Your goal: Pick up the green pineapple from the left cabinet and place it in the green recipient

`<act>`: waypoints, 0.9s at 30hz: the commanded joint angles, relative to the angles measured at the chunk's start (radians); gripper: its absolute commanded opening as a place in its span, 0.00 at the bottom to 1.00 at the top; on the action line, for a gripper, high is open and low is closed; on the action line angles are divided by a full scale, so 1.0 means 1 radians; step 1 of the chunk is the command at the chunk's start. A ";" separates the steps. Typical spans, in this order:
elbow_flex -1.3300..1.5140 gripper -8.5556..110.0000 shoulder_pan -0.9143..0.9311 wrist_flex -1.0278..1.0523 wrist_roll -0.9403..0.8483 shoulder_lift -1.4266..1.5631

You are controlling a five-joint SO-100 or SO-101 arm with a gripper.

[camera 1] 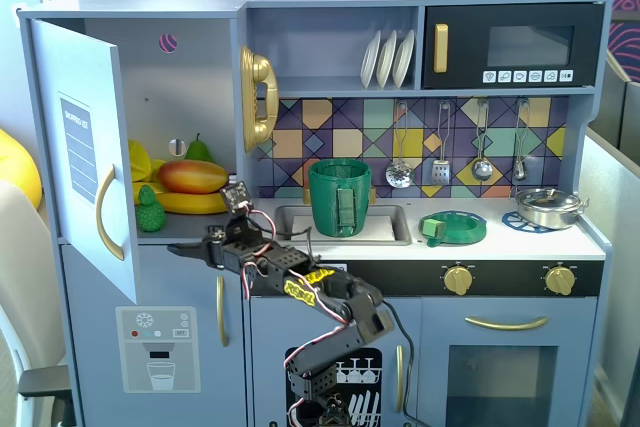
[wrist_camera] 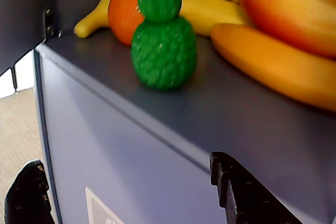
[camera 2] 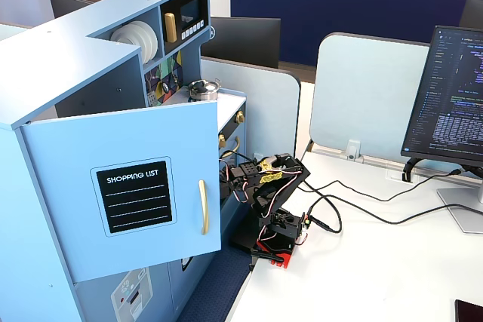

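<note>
At the lower corners of the wrist view the jaws stand wide, below the shelf lip; the green pineapple sits near that edge, bananas crowding right.

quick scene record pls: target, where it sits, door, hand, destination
target: pineapple, upright, untouched
location: front of the open cabinet shelf, beside the bananas and mango
door: door swung open
hand: hand open, empty, just below the shelf edge, short of the pineapple
destination: pot standing in the sink
</note>
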 commanded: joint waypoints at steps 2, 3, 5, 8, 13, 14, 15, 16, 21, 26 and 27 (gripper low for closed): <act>-0.166 0.41 0.025 -0.081 0.028 -0.117; -0.189 0.42 0.026 -0.086 0.029 -0.147; -0.233 0.43 0.031 -0.104 0.029 -0.204; -0.302 0.44 0.035 -0.115 0.031 -0.275; -0.383 0.46 0.035 -0.137 0.046 -0.354; -0.394 0.47 0.037 -0.138 0.046 -0.367; -0.402 0.48 0.038 -0.143 0.046 -0.379; -0.410 0.48 0.038 -0.150 0.048 -0.390; -0.456 0.49 0.054 -0.166 0.029 -0.456; -0.531 0.49 0.058 -0.183 0.020 -0.535; -0.545 0.49 0.058 -0.187 0.017 -0.551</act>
